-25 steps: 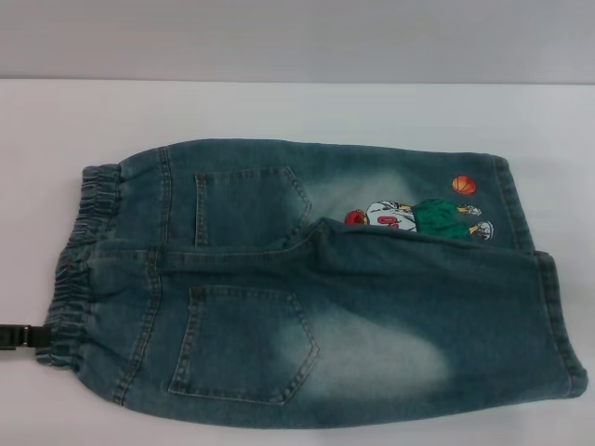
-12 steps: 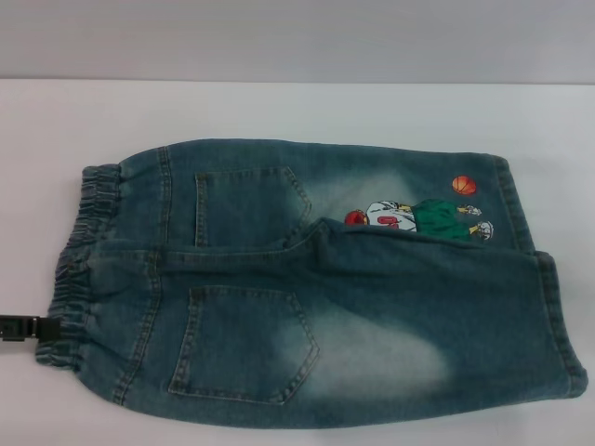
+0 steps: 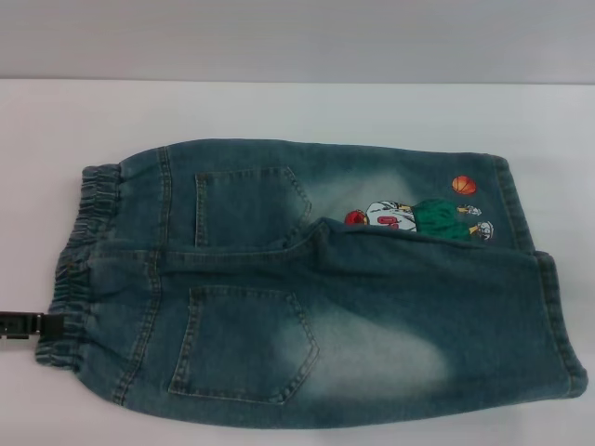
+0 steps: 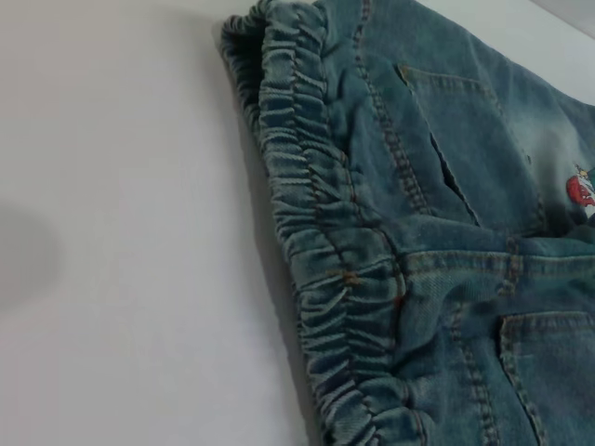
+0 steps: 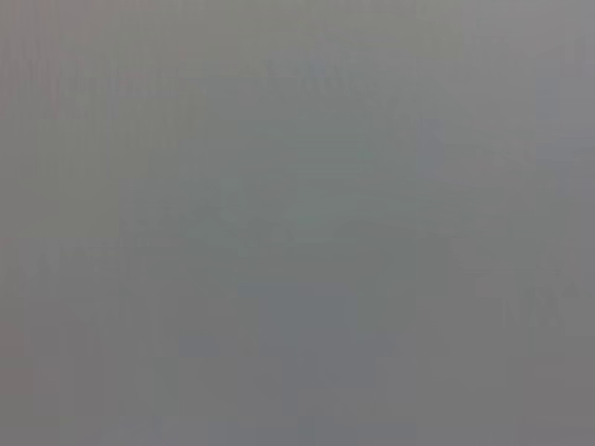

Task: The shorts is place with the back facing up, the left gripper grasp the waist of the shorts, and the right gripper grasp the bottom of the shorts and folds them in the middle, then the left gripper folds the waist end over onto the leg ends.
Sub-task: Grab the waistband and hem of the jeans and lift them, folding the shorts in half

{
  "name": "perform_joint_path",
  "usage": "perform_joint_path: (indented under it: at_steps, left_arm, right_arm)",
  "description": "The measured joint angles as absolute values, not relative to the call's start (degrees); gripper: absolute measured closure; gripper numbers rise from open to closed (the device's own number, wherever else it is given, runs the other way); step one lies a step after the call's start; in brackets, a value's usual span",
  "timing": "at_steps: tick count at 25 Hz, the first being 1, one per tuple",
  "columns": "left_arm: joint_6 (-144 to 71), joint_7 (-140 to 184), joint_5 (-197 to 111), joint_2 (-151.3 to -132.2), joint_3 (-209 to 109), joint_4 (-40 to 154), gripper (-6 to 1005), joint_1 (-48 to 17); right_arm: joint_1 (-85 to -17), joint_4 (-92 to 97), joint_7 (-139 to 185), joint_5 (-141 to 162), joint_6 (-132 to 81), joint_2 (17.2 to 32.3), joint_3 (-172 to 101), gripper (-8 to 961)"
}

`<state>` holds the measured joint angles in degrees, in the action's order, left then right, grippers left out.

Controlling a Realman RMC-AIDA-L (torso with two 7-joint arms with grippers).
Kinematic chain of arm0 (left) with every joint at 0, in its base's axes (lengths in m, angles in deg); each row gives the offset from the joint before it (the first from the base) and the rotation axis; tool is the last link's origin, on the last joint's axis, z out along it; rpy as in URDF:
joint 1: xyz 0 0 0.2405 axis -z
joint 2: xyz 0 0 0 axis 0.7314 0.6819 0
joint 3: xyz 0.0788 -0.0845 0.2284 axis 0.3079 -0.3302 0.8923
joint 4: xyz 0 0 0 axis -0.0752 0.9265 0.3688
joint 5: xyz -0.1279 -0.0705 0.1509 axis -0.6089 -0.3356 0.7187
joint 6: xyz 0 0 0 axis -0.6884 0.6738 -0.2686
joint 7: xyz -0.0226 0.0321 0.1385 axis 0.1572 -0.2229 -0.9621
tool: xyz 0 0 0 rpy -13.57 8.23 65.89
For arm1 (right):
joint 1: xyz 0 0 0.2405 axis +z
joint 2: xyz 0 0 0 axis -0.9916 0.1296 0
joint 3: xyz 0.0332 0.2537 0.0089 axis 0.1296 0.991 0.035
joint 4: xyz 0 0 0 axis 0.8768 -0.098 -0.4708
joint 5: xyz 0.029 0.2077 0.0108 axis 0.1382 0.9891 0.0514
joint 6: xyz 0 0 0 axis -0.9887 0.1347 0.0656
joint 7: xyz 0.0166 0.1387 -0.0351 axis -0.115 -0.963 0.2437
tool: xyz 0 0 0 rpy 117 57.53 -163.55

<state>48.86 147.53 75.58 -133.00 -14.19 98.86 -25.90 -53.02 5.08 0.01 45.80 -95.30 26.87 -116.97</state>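
Note:
The blue-green denim shorts lie on the white table, back pockets up, with one leg folded over the other. The ruffled waist is at the left, and the leg ends are at the right. A cartoon basketball print shows on the far leg. Only the black tip of my left gripper is visible, coming in from the left edge and reaching the near end of the waist. The left wrist view shows the waist close up. My right gripper is out of view.
Bare white table lies to the left of the waist and behind the shorts. A grey wall runs along the back edge. The right wrist view shows only plain grey.
The left gripper's tip has slid rightward and slightly farther from me, from just off the waistband to touching its near end. The shorts have not moved.

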Motion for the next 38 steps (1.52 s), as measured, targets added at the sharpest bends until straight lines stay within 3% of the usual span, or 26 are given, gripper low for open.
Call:
perform_joint_path:
  at_steps: [38]
  left_arm:
    - [49.3, 148.1, 76.4, -133.45, -13.8, 98.8, 201, -25.7]
  right_arm:
    - [-53.1, 5.4, 0.0, 45.8, -95.3, 26.78, -117.2, 365]
